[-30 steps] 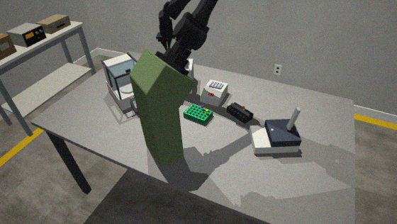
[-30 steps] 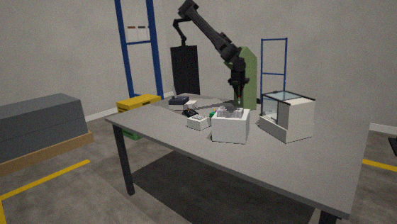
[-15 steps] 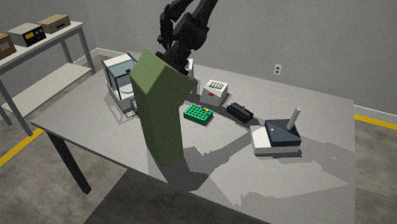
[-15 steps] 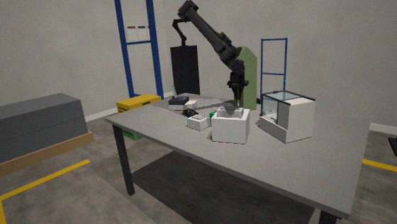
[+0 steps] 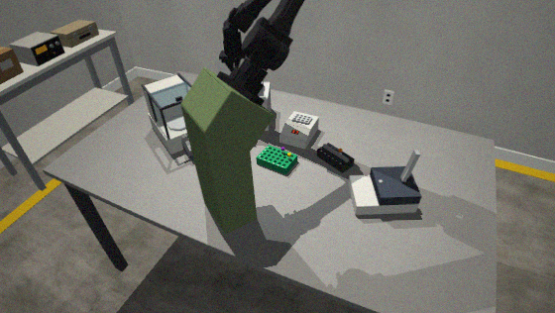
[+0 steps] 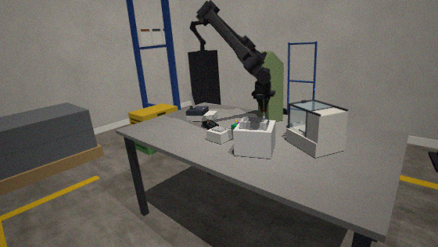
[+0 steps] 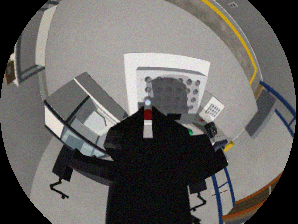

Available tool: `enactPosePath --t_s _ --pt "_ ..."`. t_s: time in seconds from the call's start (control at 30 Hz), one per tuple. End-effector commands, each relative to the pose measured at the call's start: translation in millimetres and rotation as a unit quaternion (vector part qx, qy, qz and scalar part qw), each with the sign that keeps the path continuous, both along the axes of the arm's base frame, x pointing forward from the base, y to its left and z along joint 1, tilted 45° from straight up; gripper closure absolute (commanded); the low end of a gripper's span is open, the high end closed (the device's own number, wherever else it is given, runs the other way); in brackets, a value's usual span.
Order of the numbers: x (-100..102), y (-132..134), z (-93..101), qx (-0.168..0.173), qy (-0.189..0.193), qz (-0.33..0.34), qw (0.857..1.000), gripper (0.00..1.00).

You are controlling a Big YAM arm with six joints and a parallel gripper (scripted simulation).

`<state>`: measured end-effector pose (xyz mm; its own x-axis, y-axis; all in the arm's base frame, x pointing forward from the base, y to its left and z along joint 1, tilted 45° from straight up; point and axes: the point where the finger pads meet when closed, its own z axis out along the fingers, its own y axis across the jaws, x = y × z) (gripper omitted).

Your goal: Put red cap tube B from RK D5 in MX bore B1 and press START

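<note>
Wrist view shows my gripper [image 7: 148, 109] shut narrow on tube B [image 7: 148, 123], red cap just visible betw. the fingers, hanging above the mixer MX [image 7: 166, 70]. Tube is over the mixer's top, not yet in a bore as far as I can judge; in the exterior view its red tip [image 6: 264, 114] sits just above the mixer's block [image 6: 254, 124].

Handling, my guess: small, light, stiff plastic, smooth walls, so prob. slippery if grip is slack. Hold near the cap end w/ the body free below, so the lower part can go into B1 unhindered. Needs to stay upright; a tilt would catch the bore rim and could nudge the mixer, which isn't fixed to the desk [image 6: 313, 184].

Hard to see: top view is no help, a tall green block [image 5: 223, 149] covers most of the mixer. Wrist view has my own shadow over the bore grid, so can't tell which bore is B1 or how the tube lines up w/ it. START key not visible. Lamps on the mixer's top: can't make out.
</note>
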<state>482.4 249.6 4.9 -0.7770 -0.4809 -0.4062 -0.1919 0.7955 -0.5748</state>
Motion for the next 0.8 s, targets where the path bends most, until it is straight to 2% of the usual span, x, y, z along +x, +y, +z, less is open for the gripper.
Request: enactPosePath --t_s 0.0,0.03,0.77 --pt "14.2 13.9 19.8 0.017 -0.021 0.006 1.0 0.91" --pt "6.6 9.0 9.9 0.009 -0.011 0.004 1.0 0.91" --pt "5.4 7.9 9.3 0.009 -0.011 0.004 1.0 0.91"
